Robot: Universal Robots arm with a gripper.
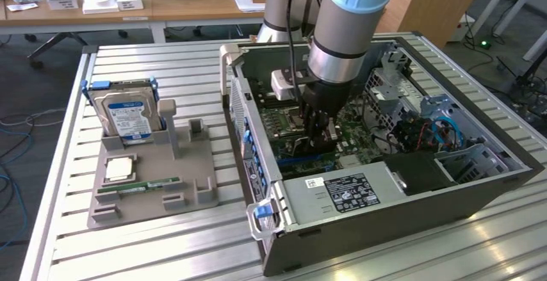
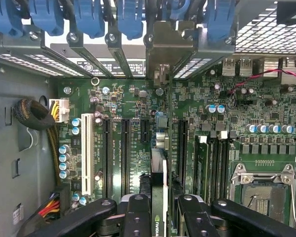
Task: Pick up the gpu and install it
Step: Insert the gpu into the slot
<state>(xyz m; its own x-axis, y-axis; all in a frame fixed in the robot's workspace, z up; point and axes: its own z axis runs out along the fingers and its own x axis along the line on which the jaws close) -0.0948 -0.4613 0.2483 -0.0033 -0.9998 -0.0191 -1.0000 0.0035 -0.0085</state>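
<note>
Claw: we see the gripper [image 2: 158, 210] clenched on the gpu [image 2: 158, 173], its black fingers [image 2: 137, 217] pressing either side of the card's edge.
Gpu: we find it held on edge over the motherboard [image 2: 217, 123], among the expansion slots, its silver bracket [image 2: 168, 47] by the rear slot openings.
Case: we see the arm reaching down into the open computer case [image 1: 444, 198].
Tray: on the exterior view's left, we see the grey holder [image 1: 192, 172] carrying the hard drive [image 1: 125, 116] and the RAM stick [image 1: 137, 186].
</note>
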